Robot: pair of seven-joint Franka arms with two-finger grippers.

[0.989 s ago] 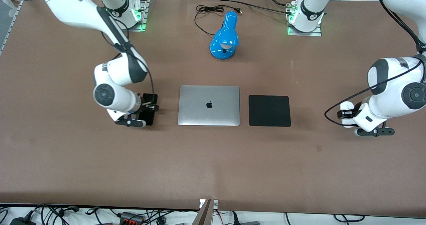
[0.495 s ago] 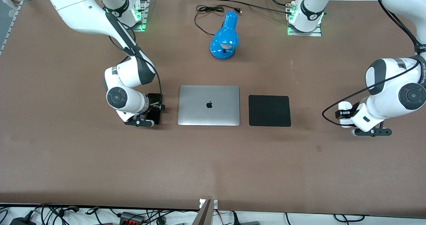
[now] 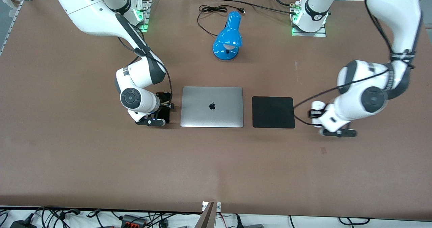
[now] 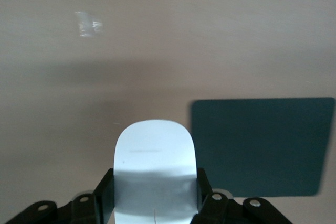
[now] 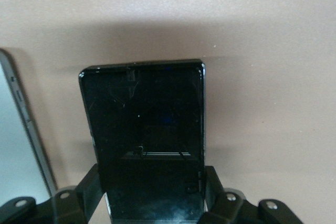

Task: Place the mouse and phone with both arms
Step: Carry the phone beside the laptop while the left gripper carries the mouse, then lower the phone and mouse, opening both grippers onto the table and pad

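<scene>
Right gripper point(image 3: 164, 108): closed on the phone point(image 3: 164, 110), carried face up over the table point(image 3: 67, 153) just beside the laptop point(image 3: 211, 107), at the laptop's edge toward the right arm's end; in the right wrist view the fingers point(image 5: 88, 187) clamp the phone point(image 5: 144, 129) by its long sides and the laptop's edge point(image 5: 21, 129) shows alongside
Phone progress: picked up and brought next to the laptop, not yet set down; it appears held slightly above the tabletop, though the gap is hard to judge
Laptop: closed, silver, in the middle of the table, untouched
Mat point(image 3: 273, 112): black square, just beside the laptop toward the left arm's end, nothing on it
Left gripper point(image 3: 315, 113): closed on the mouse point(image 3: 317, 106), over bare table just off the mat's edge toward the left arm's end; the left wrist view shows the mouse point(image 4: 155, 166) gripped by its sides with the mat point(image 4: 262, 145) close ahead
Mouse progress: lifted and nearly at the mat, not yet over it
Lamp point(image 3: 228, 37): blue, farther from the camera than the laptop, not involved
Done, judged: both grasps and most of both carries
Left, judged: move the mouse over the mat, lower both things, release, and withdraw the arms
</scene>
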